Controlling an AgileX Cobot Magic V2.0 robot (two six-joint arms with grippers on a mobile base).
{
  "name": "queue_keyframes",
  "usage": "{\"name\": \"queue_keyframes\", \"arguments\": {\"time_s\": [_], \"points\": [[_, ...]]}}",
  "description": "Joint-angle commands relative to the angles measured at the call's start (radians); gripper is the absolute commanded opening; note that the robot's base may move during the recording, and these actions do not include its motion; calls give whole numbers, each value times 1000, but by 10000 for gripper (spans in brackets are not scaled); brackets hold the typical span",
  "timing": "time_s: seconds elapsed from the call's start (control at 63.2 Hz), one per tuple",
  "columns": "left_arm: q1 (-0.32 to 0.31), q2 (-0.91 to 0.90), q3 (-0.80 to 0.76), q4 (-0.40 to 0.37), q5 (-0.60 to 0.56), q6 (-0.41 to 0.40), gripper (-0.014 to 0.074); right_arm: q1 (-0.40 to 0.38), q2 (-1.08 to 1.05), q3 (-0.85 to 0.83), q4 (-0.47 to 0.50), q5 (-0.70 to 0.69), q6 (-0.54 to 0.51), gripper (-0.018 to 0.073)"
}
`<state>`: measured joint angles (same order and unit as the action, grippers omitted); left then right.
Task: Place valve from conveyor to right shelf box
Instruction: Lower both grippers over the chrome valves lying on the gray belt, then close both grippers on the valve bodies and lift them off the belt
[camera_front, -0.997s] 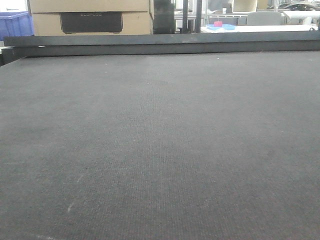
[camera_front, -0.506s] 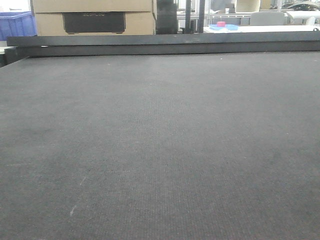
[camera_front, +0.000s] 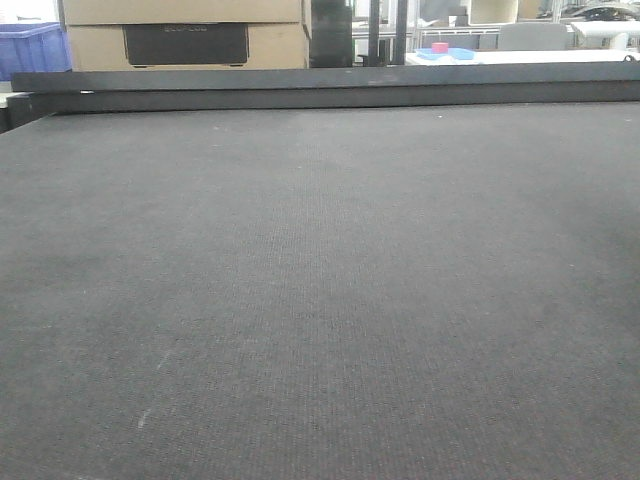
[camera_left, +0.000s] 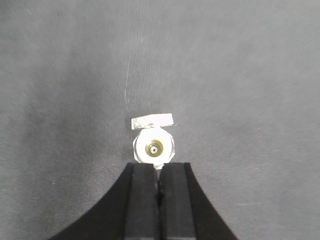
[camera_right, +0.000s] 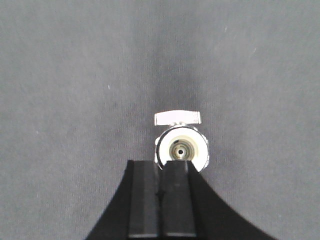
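L gripper & R gripper were closed up, valve at each tip; clamped? can't tell. Stiff, slick metal, so you'd grab body, not lever.

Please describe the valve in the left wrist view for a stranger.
The grey conveyor fills the view. Just beyond the tips of the shut left tool is the valve: a round silvery end with a central hole, a flat handle above, the only bright thing there.
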<state>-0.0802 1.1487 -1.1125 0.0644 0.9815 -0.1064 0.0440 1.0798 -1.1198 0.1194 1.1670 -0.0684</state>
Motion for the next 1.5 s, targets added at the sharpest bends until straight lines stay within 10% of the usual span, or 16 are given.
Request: {"name": "queue_keyframes", "arguments": {"time_s": [0.0,0.222,0.554,1.488], "points": [[-2,42,-10,-8,-3,0,-111,-2,68,-57,-20,54,0,-163],[-2,86,-10,-8,1,0,-111,-2,207,-96,-26,54,0,-85],[-2,88,-10,-8,1,0,-111,-2,323,-96,-98,54,0,564],[-2,88,-10,-10,9,0,-111,-2,404,74,-82,-77,0,548]]}}
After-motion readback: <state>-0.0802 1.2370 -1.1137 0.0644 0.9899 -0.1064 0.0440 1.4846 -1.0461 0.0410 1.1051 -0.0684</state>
